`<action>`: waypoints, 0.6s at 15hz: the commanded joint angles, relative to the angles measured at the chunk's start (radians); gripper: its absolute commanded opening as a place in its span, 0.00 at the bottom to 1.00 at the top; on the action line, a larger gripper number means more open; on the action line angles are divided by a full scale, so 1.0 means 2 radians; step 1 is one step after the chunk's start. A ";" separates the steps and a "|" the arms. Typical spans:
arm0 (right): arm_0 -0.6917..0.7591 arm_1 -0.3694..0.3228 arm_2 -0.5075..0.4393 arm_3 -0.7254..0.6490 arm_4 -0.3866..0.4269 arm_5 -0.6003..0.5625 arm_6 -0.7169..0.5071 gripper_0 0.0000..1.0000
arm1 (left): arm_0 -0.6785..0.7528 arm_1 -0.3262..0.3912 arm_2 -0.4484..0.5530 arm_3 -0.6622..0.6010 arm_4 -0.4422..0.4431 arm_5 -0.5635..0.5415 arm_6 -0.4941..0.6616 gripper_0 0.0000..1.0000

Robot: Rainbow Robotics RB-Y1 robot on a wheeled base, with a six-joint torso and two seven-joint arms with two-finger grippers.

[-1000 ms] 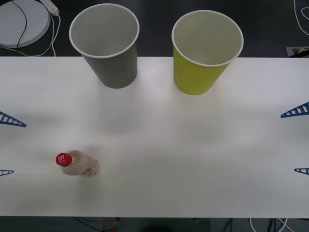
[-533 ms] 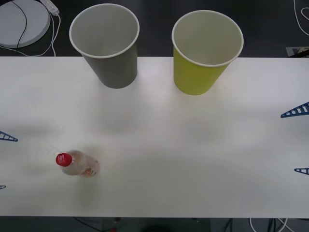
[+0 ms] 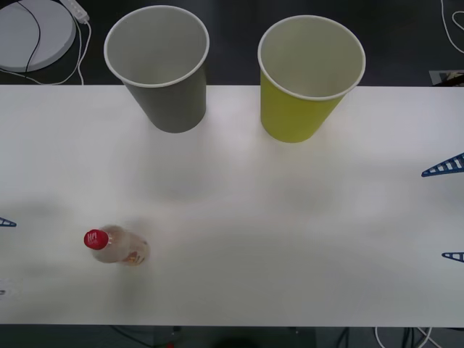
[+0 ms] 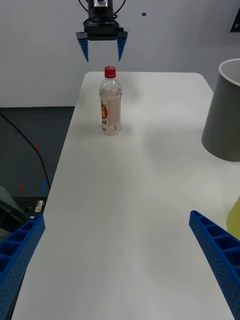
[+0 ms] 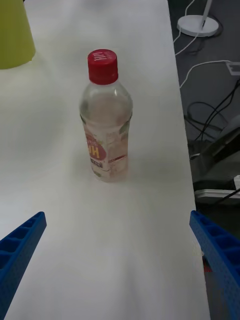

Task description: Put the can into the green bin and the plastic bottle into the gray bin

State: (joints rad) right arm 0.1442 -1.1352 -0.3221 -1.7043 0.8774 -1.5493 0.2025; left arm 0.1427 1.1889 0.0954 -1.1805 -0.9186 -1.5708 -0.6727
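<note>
The plastic bottle (image 3: 116, 246) stands upright near the table's front left, clear with a red cap and a red-and-yellow label. My left gripper (image 3: 3, 255) is open at the table's left edge, a short way from the bottle (image 5: 106, 125) and aligned with it; its fingers (image 5: 20, 245) hold nothing. The gray bin (image 3: 159, 65) and the green bin (image 3: 308, 76) stand upright at the back. My right gripper (image 3: 449, 212) hangs open at the right edge. Its wrist view shows the bottle (image 4: 110, 102) with the left gripper (image 4: 101, 47) behind it. The can is out of view.
The white table (image 3: 254, 217) has a broad bare stretch between the bottle and the bins. A round white base (image 3: 32, 32) with cables sits on the dark floor beyond the back left corner. More cables (image 5: 210, 110) lie on the floor off the table's side.
My left gripper has slid toward the table's front edge and slightly outward, coming level with the bottle. The bottle, both bins and the right gripper have stayed put.
</note>
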 commanded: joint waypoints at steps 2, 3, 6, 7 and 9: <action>0.000 0.000 0.000 0.000 0.000 0.000 0.000 1.00 | 0.018 -0.004 0.000 -0.003 -0.009 0.000 -0.009 1.00; 0.000 0.000 0.000 0.000 0.000 0.000 0.000 1.00 | 0.021 -0.009 0.000 -0.002 -0.010 0.000 -0.010 1.00; 0.000 0.000 0.000 0.000 0.000 0.000 0.000 1.00 | 0.021 -0.031 0.001 -0.003 -0.013 0.000 -0.010 1.00; 0.000 0.000 0.000 0.000 0.000 0.000 0.000 1.00 | 0.021 -0.038 0.000 -0.003 -0.013 0.000 -0.010 1.00; 0.000 0.000 0.000 0.000 0.000 0.000 0.000 1.00 | 0.021 -0.052 0.000 -0.006 -0.014 0.000 -0.007 1.00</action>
State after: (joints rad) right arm 0.1442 -1.1352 -0.3221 -1.7043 0.8774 -1.5493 0.2025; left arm 0.1857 1.0953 0.0953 -1.1886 -0.9451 -1.5708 -0.6905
